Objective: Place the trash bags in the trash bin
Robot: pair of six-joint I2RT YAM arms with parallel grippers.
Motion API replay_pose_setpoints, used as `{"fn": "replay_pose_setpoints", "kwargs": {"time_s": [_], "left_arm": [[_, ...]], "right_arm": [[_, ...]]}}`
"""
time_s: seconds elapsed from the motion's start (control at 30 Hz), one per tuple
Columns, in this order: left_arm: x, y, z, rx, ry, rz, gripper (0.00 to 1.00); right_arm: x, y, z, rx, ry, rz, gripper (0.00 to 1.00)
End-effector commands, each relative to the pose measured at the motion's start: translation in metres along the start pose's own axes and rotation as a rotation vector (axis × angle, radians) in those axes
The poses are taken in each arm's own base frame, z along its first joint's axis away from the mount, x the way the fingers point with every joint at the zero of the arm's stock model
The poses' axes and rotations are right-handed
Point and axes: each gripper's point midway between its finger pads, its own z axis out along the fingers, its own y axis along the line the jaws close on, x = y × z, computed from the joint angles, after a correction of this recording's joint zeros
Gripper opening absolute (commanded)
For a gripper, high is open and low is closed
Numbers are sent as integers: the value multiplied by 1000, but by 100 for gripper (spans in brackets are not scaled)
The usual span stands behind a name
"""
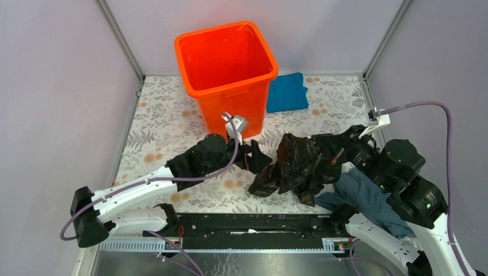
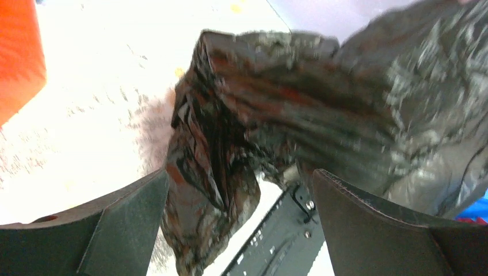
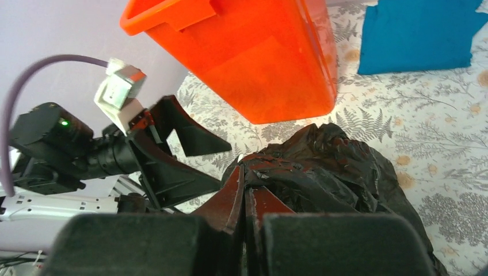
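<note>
**One trash bag, pinched by the right gripper**

We see the black film bunched in a wrinkled heap between our two grippers, its lower folds resting on the floral table. The right gripper is clamped on a fold at the near edge of the heap, and the rest of the bag spills ahead of its fingertips. The left gripper faces the bag from the opposite side with its jaws spread wide. In its wrist view the film fills the space ahead between the fingers; we cannot tell whether it touches them. The trash bin stands upright just beyond the left gripper, apart from the bag. A bright blue cloth lies beside the bin, well ahead of the right gripper. A grey-blue cloth lies behind that gripper, by the right arm.
</note>
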Motion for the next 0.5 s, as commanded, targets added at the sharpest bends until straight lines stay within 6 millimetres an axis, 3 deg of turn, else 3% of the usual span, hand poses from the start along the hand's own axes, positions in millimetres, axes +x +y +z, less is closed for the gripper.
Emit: {"fn": "replay_pose_setpoints", "kwargs": {"time_s": [0.0,0.17,0.27,0.47], "left_arm": [[-65,-12,19,-39,-182,94,99],[-65,-3,62,-109,-131,131,99],[-76,1,82,-149,-164,153,99],[-95,28,113,-326,-217,197,99]], "right_arm": [[1,-12,0,53,-22,17,0],[10,-17,-1,57,-6,-20,0],[17,-21,-3,58,22,-53,0],[19,-4,-5,-34,32,-35,0]]}}
